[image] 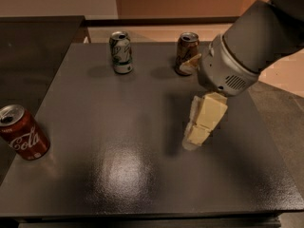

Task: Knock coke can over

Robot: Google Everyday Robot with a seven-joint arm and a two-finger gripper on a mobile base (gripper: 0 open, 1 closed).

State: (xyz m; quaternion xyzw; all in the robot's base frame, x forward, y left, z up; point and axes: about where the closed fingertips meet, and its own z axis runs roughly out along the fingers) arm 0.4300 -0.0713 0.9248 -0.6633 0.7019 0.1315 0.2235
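Observation:
The red coke can point(23, 133) with white script stands upright at the table's left edge, near the front. My gripper point(198, 128) hangs over the right middle of the dark table point(118, 127), its cream fingers pointing down and to the left. It is far to the right of the coke can and holds nothing that I can see. The grey arm point(247, 46) reaches in from the upper right.
A green-and-white can point(121, 52) stands upright at the back of the table. A brown can point(186, 53) stands at the back right, just behind the arm's wrist. A dark counter point(33, 46) adjoins the table on the left. Tan floor lies beyond.

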